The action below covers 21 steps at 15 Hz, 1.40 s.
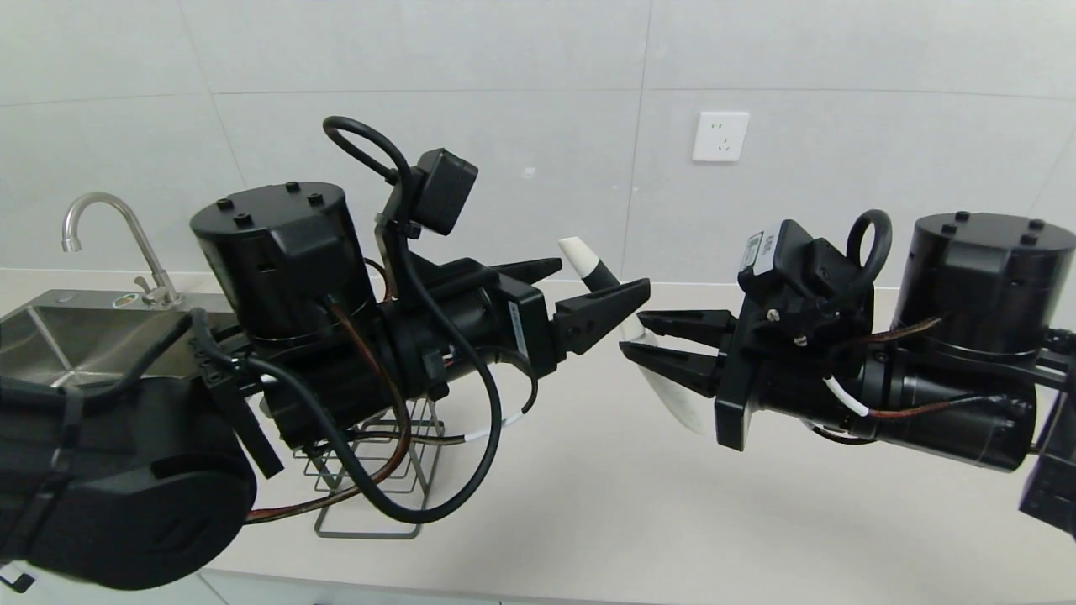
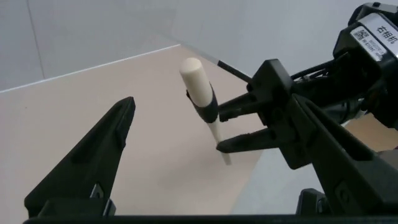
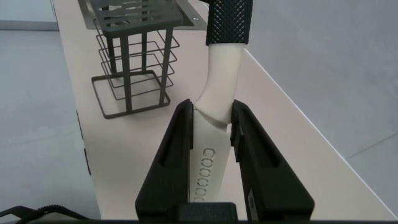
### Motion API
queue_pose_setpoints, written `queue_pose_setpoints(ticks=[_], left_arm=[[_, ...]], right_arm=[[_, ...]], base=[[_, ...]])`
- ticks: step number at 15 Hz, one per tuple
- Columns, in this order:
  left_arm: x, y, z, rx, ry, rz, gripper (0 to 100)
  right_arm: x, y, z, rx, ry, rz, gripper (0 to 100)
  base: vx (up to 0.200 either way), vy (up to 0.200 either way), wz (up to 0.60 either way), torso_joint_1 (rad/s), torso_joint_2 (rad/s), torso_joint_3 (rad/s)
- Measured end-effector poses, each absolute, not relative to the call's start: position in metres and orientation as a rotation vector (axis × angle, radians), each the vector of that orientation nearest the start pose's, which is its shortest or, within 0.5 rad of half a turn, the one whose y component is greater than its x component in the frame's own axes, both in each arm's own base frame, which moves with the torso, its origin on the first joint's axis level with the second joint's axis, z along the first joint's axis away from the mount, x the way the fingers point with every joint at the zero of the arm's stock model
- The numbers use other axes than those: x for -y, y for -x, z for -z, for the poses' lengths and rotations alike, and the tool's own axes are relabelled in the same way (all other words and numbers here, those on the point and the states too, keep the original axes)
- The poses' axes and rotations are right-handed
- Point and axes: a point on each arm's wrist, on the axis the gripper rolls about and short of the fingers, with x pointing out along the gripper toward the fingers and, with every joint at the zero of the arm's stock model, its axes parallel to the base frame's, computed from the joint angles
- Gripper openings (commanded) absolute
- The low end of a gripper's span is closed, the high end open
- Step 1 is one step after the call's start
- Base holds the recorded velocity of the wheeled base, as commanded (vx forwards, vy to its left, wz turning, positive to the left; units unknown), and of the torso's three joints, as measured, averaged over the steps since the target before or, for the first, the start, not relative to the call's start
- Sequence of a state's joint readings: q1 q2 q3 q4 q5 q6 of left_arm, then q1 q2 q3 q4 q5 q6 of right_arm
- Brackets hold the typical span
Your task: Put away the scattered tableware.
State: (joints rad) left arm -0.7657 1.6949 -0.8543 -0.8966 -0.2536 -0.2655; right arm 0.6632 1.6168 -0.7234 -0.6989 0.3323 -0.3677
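Both arms are up at about the same height and pointed at each other in the head view, the left arm in from 9 o'clock and the right arm in from 3 o'clock. The wrists are roughly level and the grippers are almost nose to nose. The left gripper [image 1: 601,277] is spread wide, with a finger on either side of a white utensil's [image 3: 214,146] handle, not closed on it. The right gripper [image 1: 636,334] is pinched tight on the blade, and the handle sticks up toward 11 o'clock.
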Motion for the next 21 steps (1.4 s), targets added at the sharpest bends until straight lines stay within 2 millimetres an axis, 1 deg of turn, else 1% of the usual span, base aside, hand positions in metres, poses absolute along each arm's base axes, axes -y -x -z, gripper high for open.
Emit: queue_pose_setpoints(ticks=[5, 6, 8, 12, 13, 15, 16, 18, 21], left_arm=[[0.242, -0.226, -0.22, -0.099, 0.278, 1.047, 100], [0.247, -0.226, -0.222, -0.091, 0.29, 1.058, 0], [0.255, -0.224, -0.223, -0.082, 0.296, 1.079, 0], [0.258, -0.223, -0.224, -0.062, 0.303, 1.088, 0], [0.258, -0.223, -0.224, -0.061, 0.302, 1.089, 0], [0.259, -0.221, -0.222, -0.076, 0.297, 1.1, 0], [0.259, -0.221, -0.223, -0.072, 0.299, 1.099, 0], [0.258, -0.222, -0.222, -0.072, 0.299, 1.07, 0], [0.254, -0.225, -0.224, -0.065, 0.296, 1.029, 0]], right_arm=[[-0.182, -0.215, -0.193, -0.004, 0.367, -1.028, 0], [-0.182, -0.215, -0.193, -0.002, 0.367, -1.028, 0], [-0.182, -0.215, -0.194, 0.0, 0.367, -1.025, 0], [-0.182, -0.217, -0.201, 0.023, 0.36, -1.013, 0], [-0.183, -0.218, -0.203, 0.028, 0.359, -1.014, 100], [-0.183, -0.22, -0.208, 0.036, 0.333, -1.005, 100], [-0.183, -0.22, -0.207, 0.026, 0.326, -1.002, 100], [-0.181, -0.218, -0.202, 0.006, 0.324, -0.993, 100], [-0.173, -0.208, -0.192, -0.037, 0.331, -0.991, 100]], base=[[0.0, 0.0, 0.0, 0.0, 0.0, 0.0], [0.0, 0.0, 0.0, 0.0, 0.0, 0.0], [0.0, 0.0, 0.0, 0.0, 0.0, 0.0], [0.0, 0.0, 0.0, 0.0, 0.0, 0.0], [0.0, 0.0, 0.0, 0.0, 0.0, 0.0], [0.0, 0.0, 0.0, 0.0, 0.0, 0.0], [0.0, 0.0, 0.0, 0.0, 0.0, 0.0], [0.0, 0.0, 0.0, 0.0, 0.0, 0.0], [0.0, 0.0, 0.0, 0.0, 0.0, 0.0]])
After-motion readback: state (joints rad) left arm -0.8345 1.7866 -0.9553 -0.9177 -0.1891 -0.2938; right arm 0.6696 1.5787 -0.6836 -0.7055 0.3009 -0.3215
